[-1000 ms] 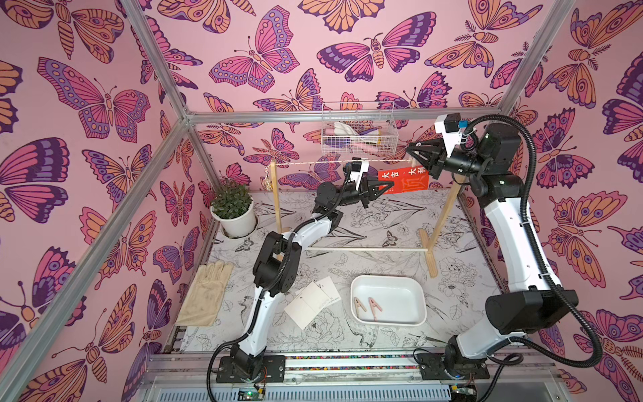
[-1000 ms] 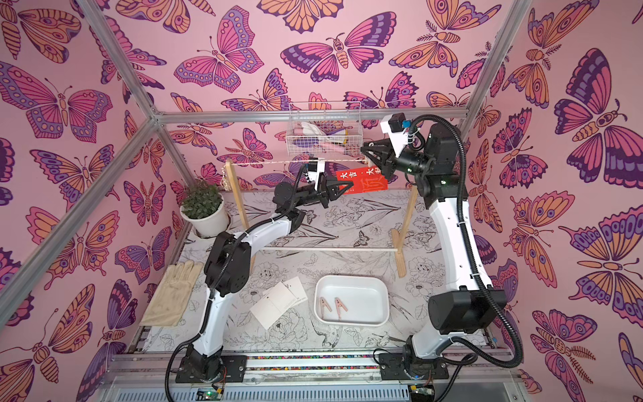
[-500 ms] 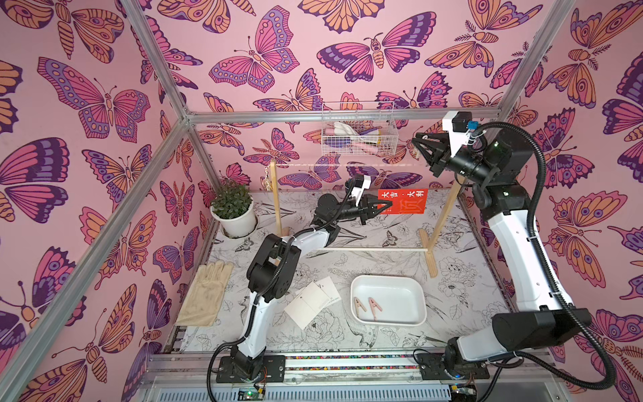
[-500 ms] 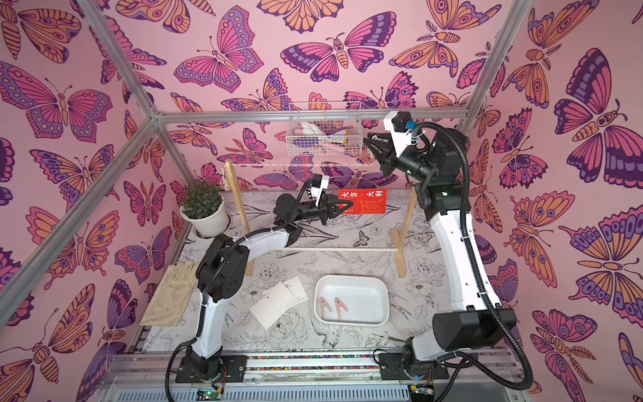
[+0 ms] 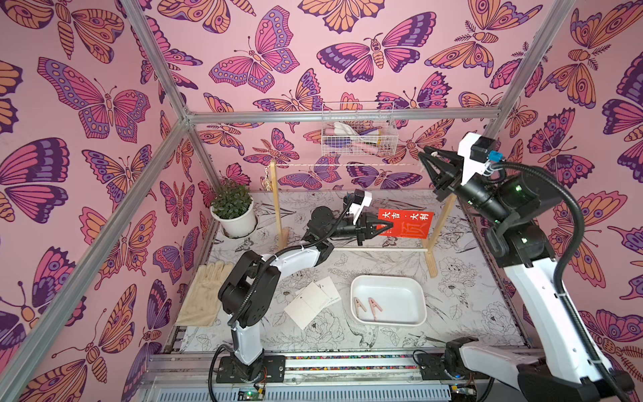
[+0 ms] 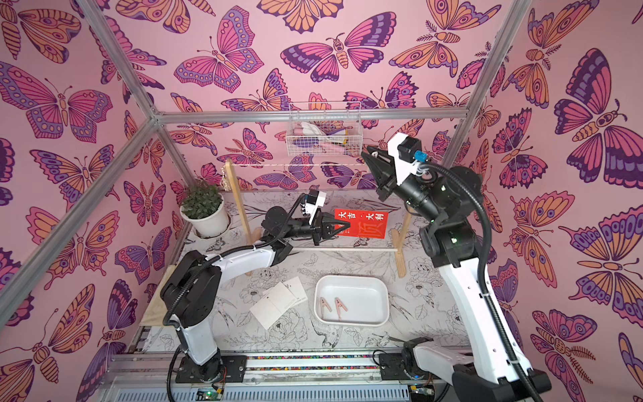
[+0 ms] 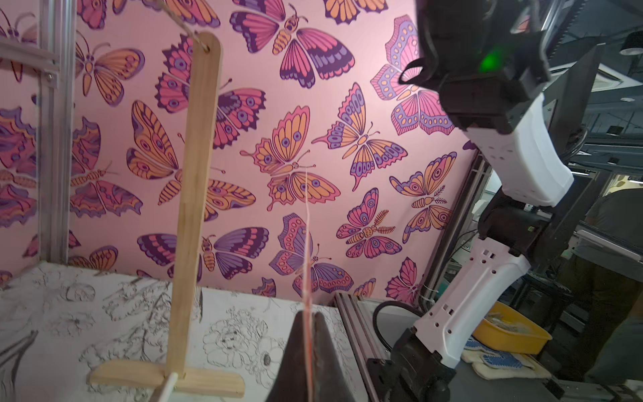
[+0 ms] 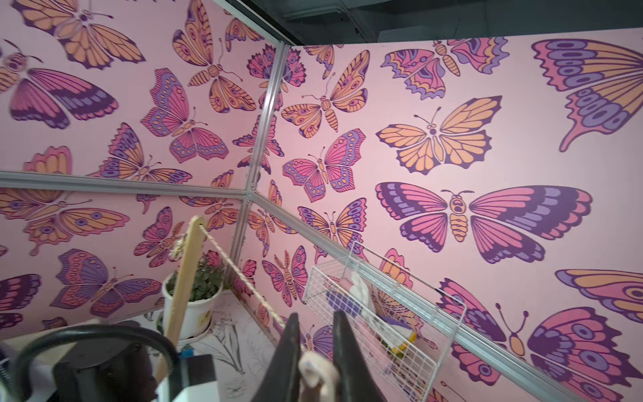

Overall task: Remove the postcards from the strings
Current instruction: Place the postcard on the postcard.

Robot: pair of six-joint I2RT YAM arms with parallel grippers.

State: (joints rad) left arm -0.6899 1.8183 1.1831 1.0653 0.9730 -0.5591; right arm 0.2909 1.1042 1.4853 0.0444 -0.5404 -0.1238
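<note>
Red card stock with white Chinese characters, the red postcard (image 5: 409,224) (image 6: 365,224) hangs in the air from the left claw (image 5: 384,228) (image 6: 342,228). The jaws are pressed together on the card's short edge nearest the wrist. In the left wrist view the card shows edge-on, a thin line rising from between the fingertips of the left claw (image 7: 306,316).

The twine (image 5: 348,165) (image 6: 295,165) runs above the left claw, well apart from the card, stretched between the posts of the wooden rack (image 5: 276,205). The rack's white dowel (image 5: 379,249) lies just below the claw and the card.

The right claw (image 5: 422,158) (image 6: 365,151) is raised at the twine's far right end, beside the top of the rack's right post. Its jaws pinch a pinkish-tan clothespin (image 8: 315,372), which is clear only in the right wrist view, where the twine (image 8: 240,275) stretches away from the fingertips.

Two white postcards (image 5: 313,302) (image 6: 278,302) lie overlapped on the counter (image 5: 462,299) — below the left claw, toward that arm's base. Just beside them, on the right claw's side, sits a white tray (image 5: 382,277) (image 6: 351,277) with two clothespins (image 5: 360,306) in it.
</note>
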